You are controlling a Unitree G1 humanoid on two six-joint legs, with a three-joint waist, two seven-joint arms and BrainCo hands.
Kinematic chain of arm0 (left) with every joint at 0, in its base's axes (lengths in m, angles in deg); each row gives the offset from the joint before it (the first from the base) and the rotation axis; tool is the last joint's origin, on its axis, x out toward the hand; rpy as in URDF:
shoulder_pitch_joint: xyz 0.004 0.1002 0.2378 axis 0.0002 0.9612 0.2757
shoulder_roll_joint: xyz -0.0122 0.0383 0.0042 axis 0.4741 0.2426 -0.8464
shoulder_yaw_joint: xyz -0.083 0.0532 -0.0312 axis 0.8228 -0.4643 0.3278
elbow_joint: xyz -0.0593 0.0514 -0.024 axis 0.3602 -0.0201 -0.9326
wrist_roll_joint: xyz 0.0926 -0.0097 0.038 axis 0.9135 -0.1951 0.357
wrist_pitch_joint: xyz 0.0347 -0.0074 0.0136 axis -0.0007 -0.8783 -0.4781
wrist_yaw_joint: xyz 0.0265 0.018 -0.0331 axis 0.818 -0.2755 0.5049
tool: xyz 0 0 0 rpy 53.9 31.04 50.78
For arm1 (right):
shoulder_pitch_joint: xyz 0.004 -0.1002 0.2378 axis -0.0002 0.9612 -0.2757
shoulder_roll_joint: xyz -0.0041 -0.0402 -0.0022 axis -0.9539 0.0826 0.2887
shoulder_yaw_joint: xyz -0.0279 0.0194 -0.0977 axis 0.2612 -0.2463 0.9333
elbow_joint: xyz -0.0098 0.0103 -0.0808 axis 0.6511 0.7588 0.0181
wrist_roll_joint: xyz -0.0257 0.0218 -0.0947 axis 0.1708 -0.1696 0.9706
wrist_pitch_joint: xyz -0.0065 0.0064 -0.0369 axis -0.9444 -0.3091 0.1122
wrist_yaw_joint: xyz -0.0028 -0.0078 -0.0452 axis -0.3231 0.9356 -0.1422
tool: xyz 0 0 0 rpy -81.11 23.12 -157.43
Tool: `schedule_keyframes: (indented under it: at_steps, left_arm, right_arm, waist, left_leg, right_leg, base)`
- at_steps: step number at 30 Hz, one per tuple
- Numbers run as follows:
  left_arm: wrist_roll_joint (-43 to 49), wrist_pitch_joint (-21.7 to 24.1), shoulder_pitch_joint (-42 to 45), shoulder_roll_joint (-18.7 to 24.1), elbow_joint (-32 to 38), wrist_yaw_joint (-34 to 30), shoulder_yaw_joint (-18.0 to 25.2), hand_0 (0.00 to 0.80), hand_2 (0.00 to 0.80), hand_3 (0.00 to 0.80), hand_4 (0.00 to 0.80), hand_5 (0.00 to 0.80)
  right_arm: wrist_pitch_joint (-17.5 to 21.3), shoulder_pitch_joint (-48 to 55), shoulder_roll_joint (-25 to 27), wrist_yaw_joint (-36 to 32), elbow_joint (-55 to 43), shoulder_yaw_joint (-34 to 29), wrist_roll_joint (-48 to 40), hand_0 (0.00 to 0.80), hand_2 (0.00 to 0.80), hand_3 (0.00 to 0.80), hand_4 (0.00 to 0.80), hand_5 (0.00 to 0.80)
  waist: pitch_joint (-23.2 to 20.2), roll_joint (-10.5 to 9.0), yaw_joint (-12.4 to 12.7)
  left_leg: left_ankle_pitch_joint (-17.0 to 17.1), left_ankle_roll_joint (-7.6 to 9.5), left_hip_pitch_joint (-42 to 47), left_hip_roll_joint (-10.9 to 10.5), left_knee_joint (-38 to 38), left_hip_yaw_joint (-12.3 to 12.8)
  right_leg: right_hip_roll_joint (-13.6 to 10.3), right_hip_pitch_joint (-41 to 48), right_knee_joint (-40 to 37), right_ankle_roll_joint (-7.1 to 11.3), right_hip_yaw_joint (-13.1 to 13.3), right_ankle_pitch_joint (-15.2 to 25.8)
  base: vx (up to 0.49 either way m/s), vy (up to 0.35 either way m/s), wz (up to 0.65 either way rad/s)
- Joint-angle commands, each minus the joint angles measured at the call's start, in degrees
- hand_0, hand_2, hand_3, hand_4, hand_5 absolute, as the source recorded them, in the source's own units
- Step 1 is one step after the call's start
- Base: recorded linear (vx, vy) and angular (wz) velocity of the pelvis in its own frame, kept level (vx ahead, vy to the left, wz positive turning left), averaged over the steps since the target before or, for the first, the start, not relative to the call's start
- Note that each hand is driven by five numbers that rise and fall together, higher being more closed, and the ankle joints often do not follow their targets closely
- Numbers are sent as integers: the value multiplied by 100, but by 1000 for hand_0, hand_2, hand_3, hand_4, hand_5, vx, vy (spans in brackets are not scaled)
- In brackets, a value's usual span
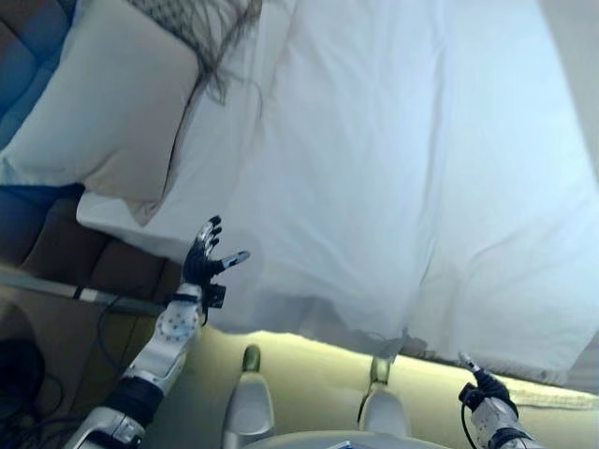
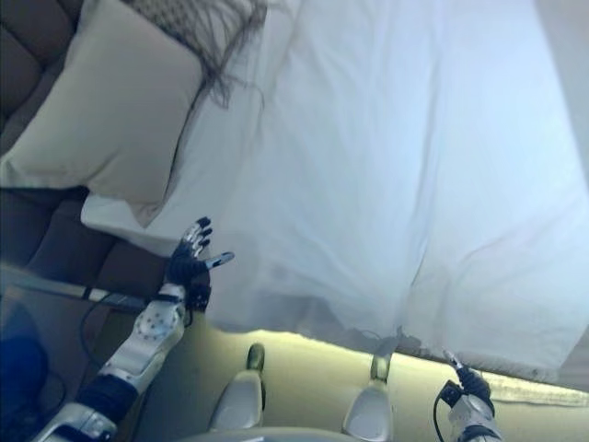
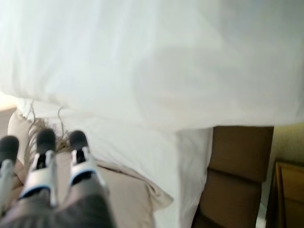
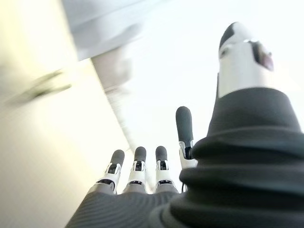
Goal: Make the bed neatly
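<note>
A pale yellowish floor [image 1: 309,369] runs along the bottom of the frame. At the lower left stand brown padded panels [image 1: 70,251], divided by seams into blocks. A thin pale rail [image 1: 56,287] crosses just below them. In the left wrist view, a wooden furniture edge [image 3: 290,194] shows beside the panels.

pillow [image 1: 112,103] left of duvet [image 1: 402,168]
</note>
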Motion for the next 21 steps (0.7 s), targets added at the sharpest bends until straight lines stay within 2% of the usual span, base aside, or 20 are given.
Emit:
schedule_keyframes:
  at_steps: [1,3,5,7,10,13,17,21]
  left_arm:
    - [-454,-4,187,-144,-165,-723,465,0,0,0,0,0]
    - [-736,-94,342,-249,-339,-920,573,0,0,0,0,0]
    - [-979,-237,447,-317,-508,-1172,724,0,0,0,0,0]
    - [-1222,-407,503,-381,-578,-1359,812,0,0,0,0,0]
    - [-1888,-919,604,-577,-592,-1746,989,0,0,0,0,0]
    - [-2138,-1039,636,-722,-776,-2003,1001,0,0,0,0,0]
    - [-2467,-1162,556,-814,-818,-2041,1000,0,0,0,0,0]
    - [-2845,-1187,602,-1054,-784,-2157,1129,0,0,0,0,0]
  right_arm:
    - [507,452,-74,-442,-1045,-372,-527,0,0,0,0,0]
    - [455,505,-141,-966,-1427,-400,-938,0,0,0,0,0]
    - [205,477,-191,-1451,-1647,-407,-1494,0,0,0,0,0]
    - [155,457,-253,-1662,-1827,-357,-1700,0,0,0,0,0]
    - [129,456,-408,-2047,-2344,-231,-2159,0,0,0,0,0]
    - [116,472,-539,-2331,-2620,-140,-2239,0,0,0,0,0]
    - [-131,649,-651,-2626,-2744,-44,-2165,0,0,0,0,0]
    - [-331,982,-755,-2314,-2667,194,-1642,0,0,0,0,0]
  waist:
    - [-222,-39,-34]
    - [-319,-51,-64]
    - [-423,-60,-56]
    - [-502,-59,-43]
    - [-622,-64,-30]
    - [-715,-55,-70]
    - [-790,-46,-170]
    - [-772,-80,-261]
  left_leg:
    - [307,432,228,-35,-227,146]
    - [301,416,422,-5,-305,224]
    - [292,395,625,45,-373,307]
    - [288,388,752,64,-424,350]
    - [285,401,933,69,-509,390]
    - [325,425,1063,45,-666,426]
    - [428,433,1113,2,-857,471]
    - [372,444,1040,-25,-684,528]
  right_leg:
    - [-10,207,375,14,-68,-96]
    - [15,351,264,3,-82,-74]
    - [30,509,206,-17,-123,-89]
    - [45,615,166,-29,-157,-103]
    - [61,742,145,-52,-210,-126]
    - [101,787,166,-75,-223,-161]
    - [158,812,148,-108,-235,-188]
    - [95,746,285,-112,-139,-244]
  base:
    - [104,-5,-11]
    - [68,-9,-4]
    - [73,-17,-5]
    - [53,-3,-7]
    - [22,5,-2]
    - [7,29,-2]
    - [8,51,-1]
    - [3,55,-3]
